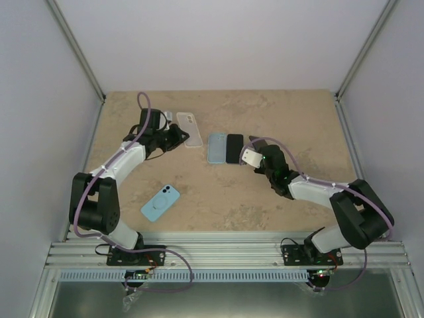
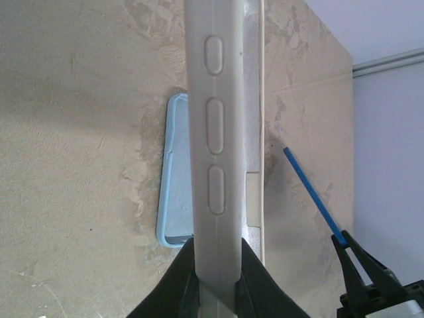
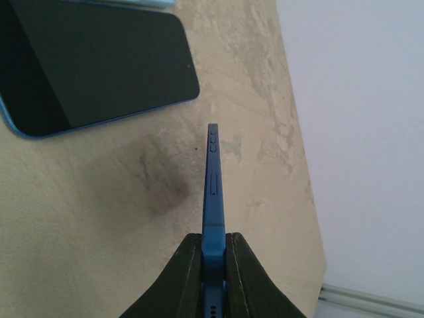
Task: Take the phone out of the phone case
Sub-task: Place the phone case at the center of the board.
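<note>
Phone case [image 2: 215,132], pale and translucent, at the far left of the table [image 2: 66,132], buttoned edge pinched by left gripper [image 2: 215,268], blue phone [image 3: 213,192] edge-up, pinched by right gripper [image 3: 213,250], light-blue case [image 2: 173,172] and black-screened phone [image 3: 86,59] flat nearby

I see a beige bench [image 1: 298,132], mottled like stone. Far left is the milky case [image 1: 189,129]. At centre, a pale blue case [image 1: 216,148] lies beside a black-screened phone [image 1: 234,148]. Near left is a sky-blue phone [image 1: 160,203]. The right claw [image 3: 213,248] is black, its dark blue phone [image 3: 213,192] plain.
</note>
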